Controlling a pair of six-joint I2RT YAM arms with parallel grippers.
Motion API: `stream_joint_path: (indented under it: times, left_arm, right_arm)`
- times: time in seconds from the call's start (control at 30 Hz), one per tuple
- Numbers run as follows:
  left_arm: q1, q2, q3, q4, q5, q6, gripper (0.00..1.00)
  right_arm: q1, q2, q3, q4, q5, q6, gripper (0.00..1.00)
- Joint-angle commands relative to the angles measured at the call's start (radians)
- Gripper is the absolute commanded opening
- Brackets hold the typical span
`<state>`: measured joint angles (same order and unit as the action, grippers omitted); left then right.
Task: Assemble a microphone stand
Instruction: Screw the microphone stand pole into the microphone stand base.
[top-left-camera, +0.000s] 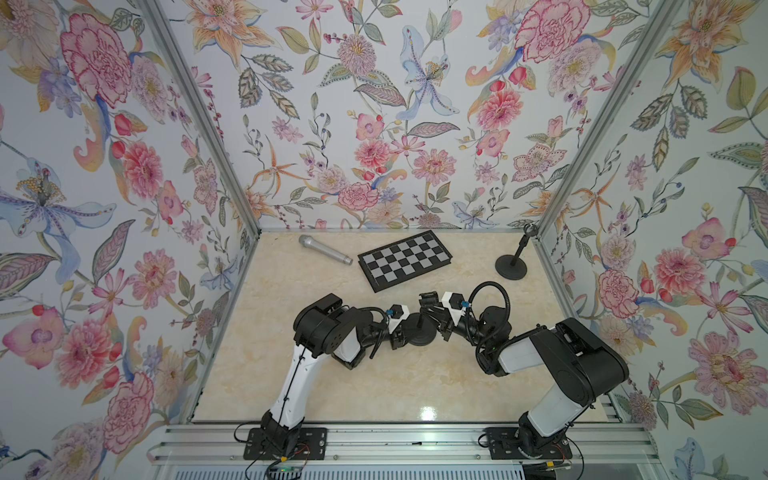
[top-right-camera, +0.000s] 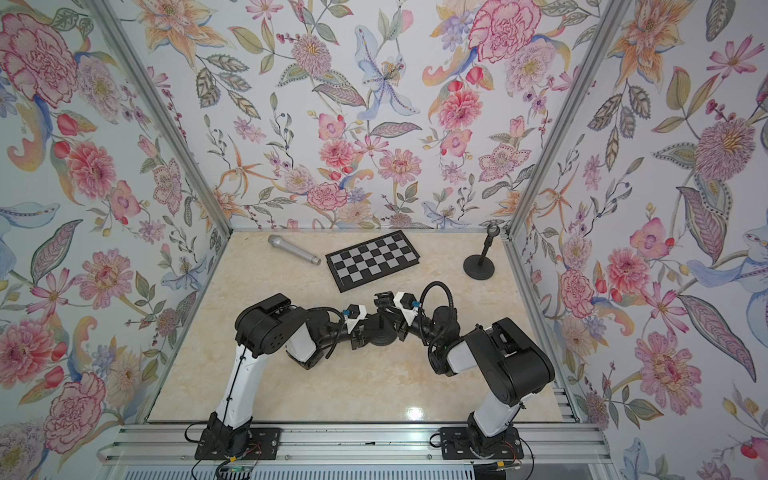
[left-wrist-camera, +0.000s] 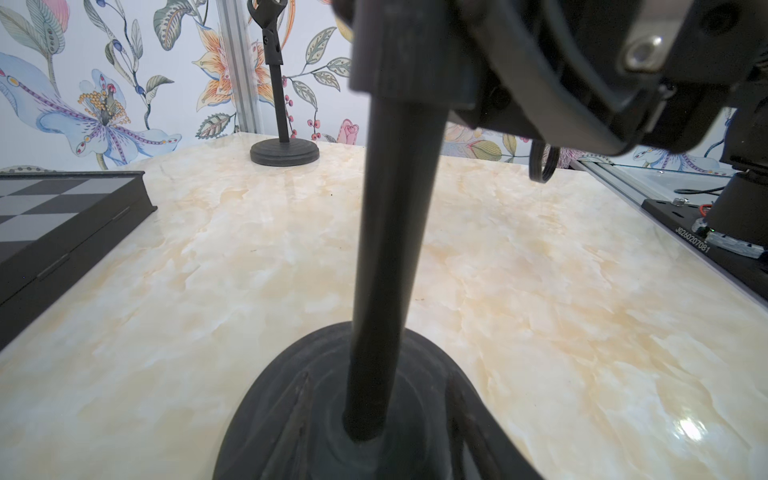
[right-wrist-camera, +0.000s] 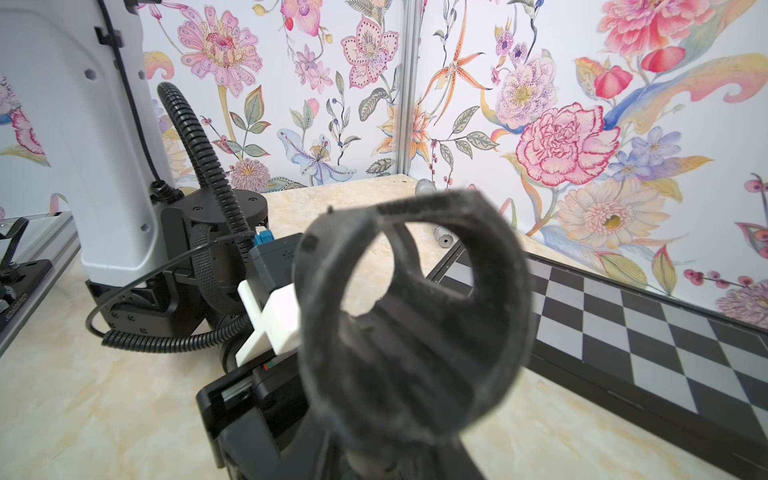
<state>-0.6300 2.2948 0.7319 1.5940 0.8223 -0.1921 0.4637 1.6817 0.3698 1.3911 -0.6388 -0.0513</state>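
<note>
A black microphone stand stands upright at mid-table: round base (top-left-camera: 422, 337) (left-wrist-camera: 291, 436), thin pole (left-wrist-camera: 395, 249), and U-shaped clip (right-wrist-camera: 415, 332) on top. My left gripper (top-left-camera: 407, 332) (left-wrist-camera: 379, 374) is low over the base and open; its fingers (left-wrist-camera: 297, 407) flank the pole without touching it. My right gripper (top-left-camera: 429, 316) (right-wrist-camera: 374, 453) is shut on the pole's upper end, just under the clip. A silver microphone (top-left-camera: 325, 249) (top-right-camera: 293, 249) lies at the back left.
A black-and-grey chessboard (top-left-camera: 405, 259) (left-wrist-camera: 62, 216) lies flat behind the arms. A second black stand (top-left-camera: 512, 266) (left-wrist-camera: 284, 149) is upright in the back right corner. Flowered walls close three sides, and a metal rail (top-left-camera: 407, 440) runs along the front.
</note>
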Motion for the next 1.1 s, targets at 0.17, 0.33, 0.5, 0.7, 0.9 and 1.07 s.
stream_joint_path:
  times: [0.17,0.33,0.5,0.7,0.9,1.07]
  left_arm:
    - [-0.035,-0.023,0.007,0.247,-0.046,0.04,0.35]
    - [-0.041,-0.029,-0.013,0.246,-0.054,0.068,0.0]
    - [-0.05,-0.029,-0.075,0.245,-0.073,0.132,0.0]
    - [-0.048,-0.028,-0.123,0.245,-0.082,0.161,0.0]
    - [-0.04,-0.023,-0.116,0.244,-0.081,0.155,0.0]
    - [-0.036,-0.013,-0.112,0.245,-0.084,0.139,0.03]
  right_arm:
    - [0.039,0.043,-0.051,-0.12,-0.03,0.038,0.0]
    - [0.048,0.011,-0.043,-0.156,-0.045,0.038,0.0]
    - [0.028,-0.077,0.018,-0.346,-0.14,-0.051,0.19]
    - [-0.025,-0.135,0.136,-0.584,-0.332,-0.172,0.39]
    - [-0.035,-0.108,0.211,-0.654,-0.407,-0.212,0.38]
    - [-0.038,-0.103,0.175,-0.533,-0.253,-0.126,0.11]
